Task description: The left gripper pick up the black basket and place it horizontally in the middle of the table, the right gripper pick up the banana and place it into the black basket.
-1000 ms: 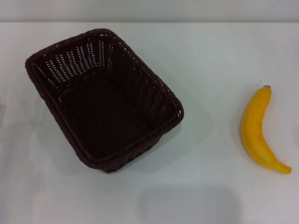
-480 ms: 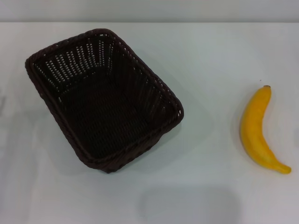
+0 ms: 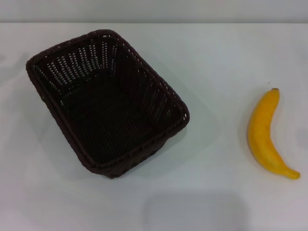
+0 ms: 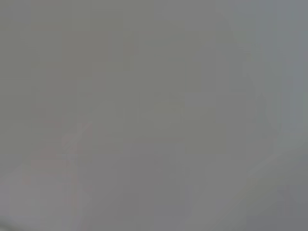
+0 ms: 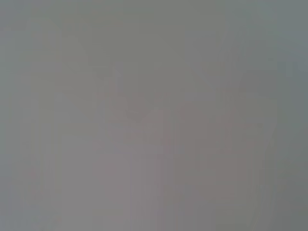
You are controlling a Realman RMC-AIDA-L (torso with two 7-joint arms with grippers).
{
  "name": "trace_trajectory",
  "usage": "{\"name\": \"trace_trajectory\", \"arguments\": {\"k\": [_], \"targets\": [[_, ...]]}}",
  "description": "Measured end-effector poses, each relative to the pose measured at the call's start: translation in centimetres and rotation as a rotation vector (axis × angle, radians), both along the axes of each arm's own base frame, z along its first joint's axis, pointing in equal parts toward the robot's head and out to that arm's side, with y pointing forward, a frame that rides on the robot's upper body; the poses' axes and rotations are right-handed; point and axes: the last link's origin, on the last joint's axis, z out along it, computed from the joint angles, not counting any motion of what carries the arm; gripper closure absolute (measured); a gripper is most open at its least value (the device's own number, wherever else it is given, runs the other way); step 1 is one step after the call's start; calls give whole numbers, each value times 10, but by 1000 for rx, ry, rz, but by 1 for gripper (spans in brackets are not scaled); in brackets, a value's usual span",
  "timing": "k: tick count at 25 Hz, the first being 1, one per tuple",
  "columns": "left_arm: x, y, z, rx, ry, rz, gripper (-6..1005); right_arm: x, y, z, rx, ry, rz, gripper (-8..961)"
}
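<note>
Black basket [image 3: 107,103], dark woven wicker, rectangular, open side up, turned at a slant on the left part of the white table [image 3: 216,57], empty, yellow banana [image 3: 267,136] lying flat well apart on the right, dark stem end pointing away

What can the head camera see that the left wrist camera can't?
Only the head view shows things: the black basket, empty and sitting askew on the left of the white table, and the yellow banana lying apart from it on the right. The left wrist view shows a plain grey blur, with nothing you can name. What they share: neither shows a pincer or an arm.
</note>
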Motion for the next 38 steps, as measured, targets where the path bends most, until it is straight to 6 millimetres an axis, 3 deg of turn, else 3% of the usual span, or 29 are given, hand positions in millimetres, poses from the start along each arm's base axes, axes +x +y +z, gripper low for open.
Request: {"name": "trace_trajectory", "arguments": {"k": [3,4,5,10,23,32,38], "targets": [[20,23,18,-94,73,-43,111,-3,3,-1,-6,0,9,79],[36,36,24,-167,143,-80,111,-4,4,-2,-9,3,15,79],[36,36,24,-167,143,-80,111,-5,5,-2,-11,5,18,79],[73,61,30,-317,323,-166,111,-10,10,-5,-25,16,39,79],[139,86,26,-601,683,-329,112,-16,13,-16,-73,14,63,78],[155,90,4,-729,804,-342,112,-15,11,-21,-82,29,57,78],[151,84,-19,-812,848,-342,113,-14,11,-21,-82,29,56,79]]}}
